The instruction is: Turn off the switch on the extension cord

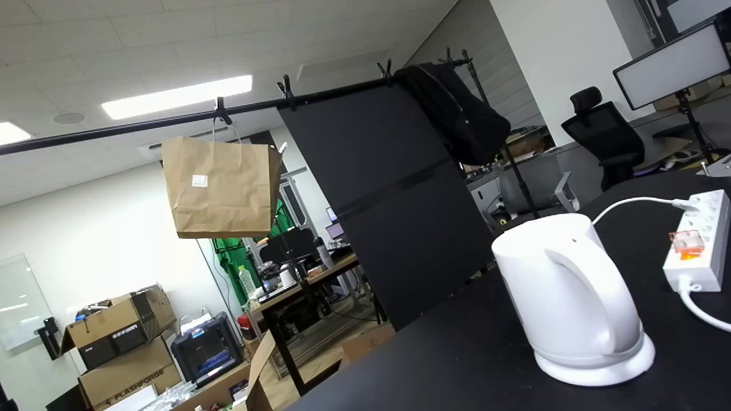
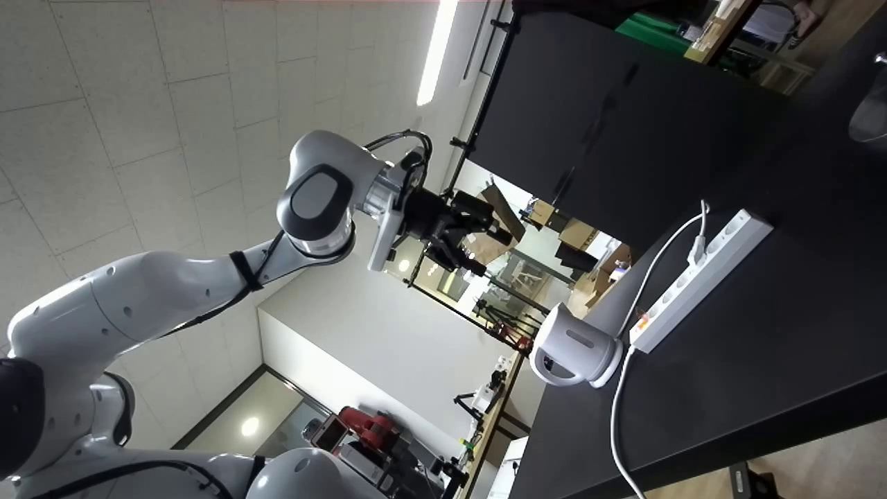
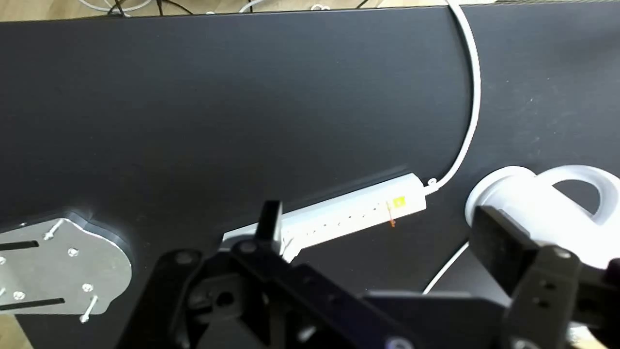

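Black two-finger gripper [image 3: 380, 230] nearest the lens, bottom of the wrist frame; jaws wide apart, gripping nothing. White power strip [image 3: 339, 213] at centre-right, sockets up, orange rocker switch [image 3: 399, 201] near its right end. Reddish translucent flap [image 1: 684, 242], right edge of an exterior view, seems raised, presumably baring it. White kettle [image 3: 547, 208], wrist frame's far right; its thin cable [image 3: 446, 267] likely explains the plug [image 2: 697, 251] toward the strip's other end. Arm [image 2: 159, 291] well clear, probably for an unobstructed descent.
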You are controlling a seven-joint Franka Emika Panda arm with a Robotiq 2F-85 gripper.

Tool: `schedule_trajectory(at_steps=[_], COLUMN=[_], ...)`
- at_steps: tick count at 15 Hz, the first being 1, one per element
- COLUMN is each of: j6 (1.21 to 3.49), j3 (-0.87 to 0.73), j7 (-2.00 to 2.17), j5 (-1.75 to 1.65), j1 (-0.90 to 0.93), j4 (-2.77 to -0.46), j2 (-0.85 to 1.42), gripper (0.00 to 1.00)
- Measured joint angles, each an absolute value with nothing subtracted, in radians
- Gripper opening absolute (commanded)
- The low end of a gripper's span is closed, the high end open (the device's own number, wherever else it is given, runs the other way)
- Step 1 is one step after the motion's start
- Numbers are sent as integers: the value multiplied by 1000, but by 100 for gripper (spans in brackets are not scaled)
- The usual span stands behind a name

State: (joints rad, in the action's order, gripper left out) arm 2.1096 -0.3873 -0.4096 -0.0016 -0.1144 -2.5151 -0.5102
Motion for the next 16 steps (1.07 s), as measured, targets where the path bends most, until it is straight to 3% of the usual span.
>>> schedule_trajectory(at_steps=[7,9,16], j6=[2315,2392,2534], j3=[-291,-260,-165], j7=[-438,-438,-430], j5=[-2,-3,-18], j1=[-77,-62,-52], j4=[-2507,-2499,-2423], j2=[-389,-325,-118], gripper=[100,74,27])
